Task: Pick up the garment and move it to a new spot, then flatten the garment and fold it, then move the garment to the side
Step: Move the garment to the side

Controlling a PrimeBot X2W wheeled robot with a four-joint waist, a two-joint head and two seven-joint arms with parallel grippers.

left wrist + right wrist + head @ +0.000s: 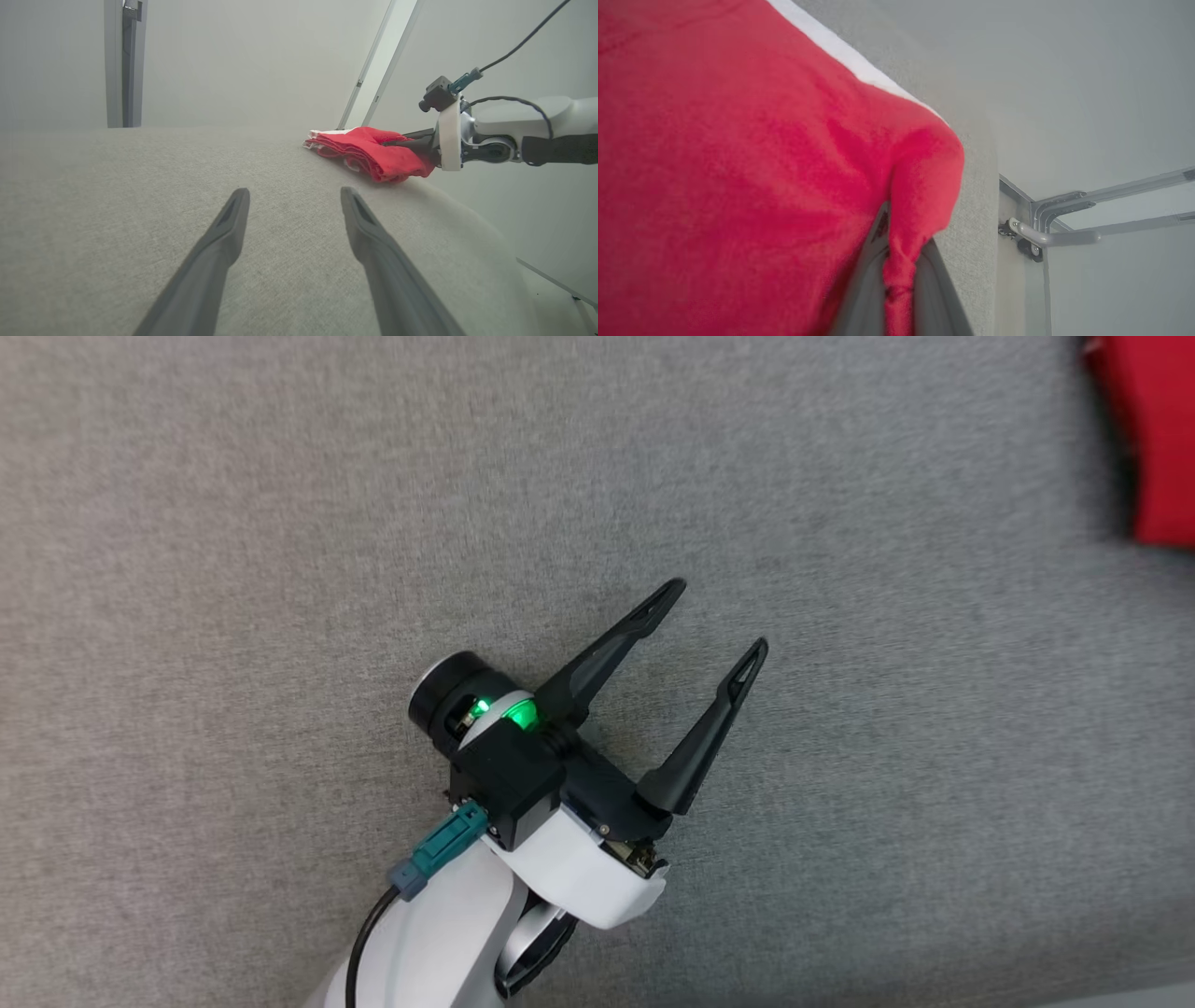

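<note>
Last step, seemingly: right gripper pinches the folded garment near the bench edge; left gripper gapes empty over mid-bench. Next: release.

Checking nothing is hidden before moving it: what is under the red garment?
The red garment lies on the grey cloth surface; a white strip peeks out at one edge. The right gripper pinches a fold. Anything beneath its middle is covered.

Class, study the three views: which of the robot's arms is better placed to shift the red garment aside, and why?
Right. The right gripper is shut on a fold of the red garment at the edge of the grey surface; the left gripper is open above bare surface, apart from it.
</note>
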